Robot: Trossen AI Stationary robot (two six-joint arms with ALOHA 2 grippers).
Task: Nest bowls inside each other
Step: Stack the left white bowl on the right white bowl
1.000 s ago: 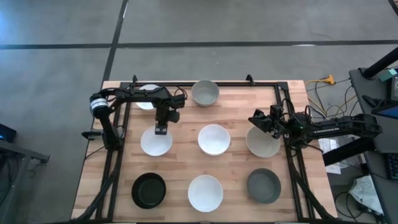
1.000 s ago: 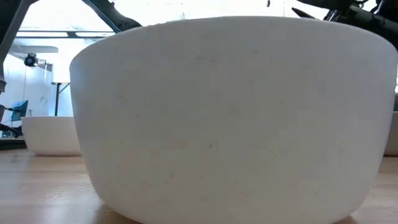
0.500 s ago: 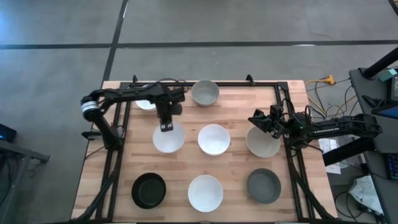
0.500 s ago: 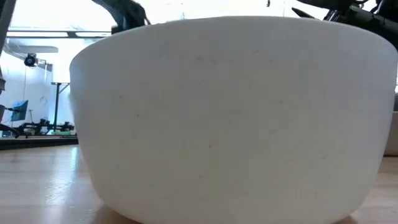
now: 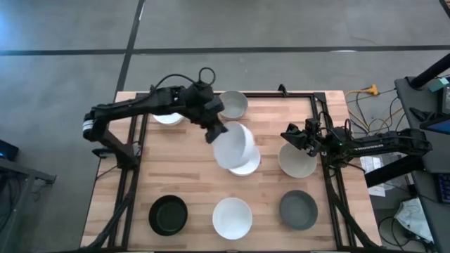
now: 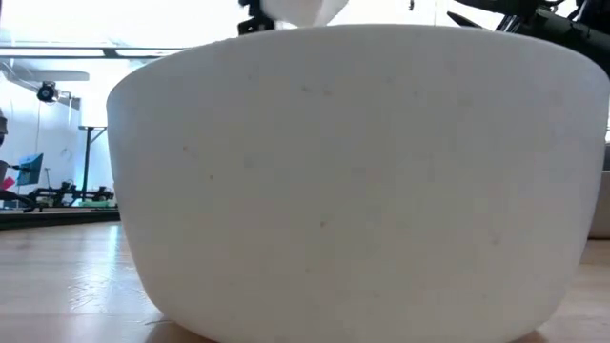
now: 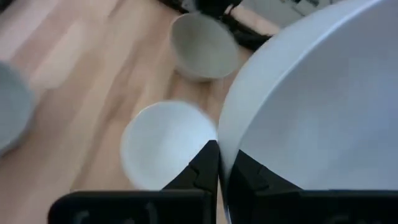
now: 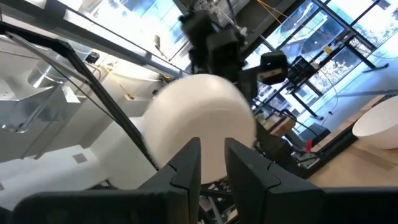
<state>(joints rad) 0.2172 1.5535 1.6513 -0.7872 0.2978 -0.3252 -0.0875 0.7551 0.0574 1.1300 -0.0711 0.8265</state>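
Several bowls stand on their bases on the wooden table. My left gripper is shut on a white bowl and holds it in the air, tilted, over the white centre bowl. The low view shows only a small part of the held bowl, and the right wrist view shows the held bowl from its outer side. My right gripper waits, slightly open, above the far-left rim of the white bowl at the right middle. My left gripper pinches the held bowl's rim, one finger inside the bowl and one outside. The fingers come slanting from the table's far left. The bowl is lifted clear and tilted, with its rim toward the gripper.
A white bowl and a pale grey bowl stand along the far edge. A black bowl, a white bowl and a grey bowl stand along the near edge. The middle-left spot is bare wood.
My left gripper has lifted the white bowl off the middle-left spot and carried it toward the table's right, over the centre bowl. The bowl has risen clear and tipped on the way.
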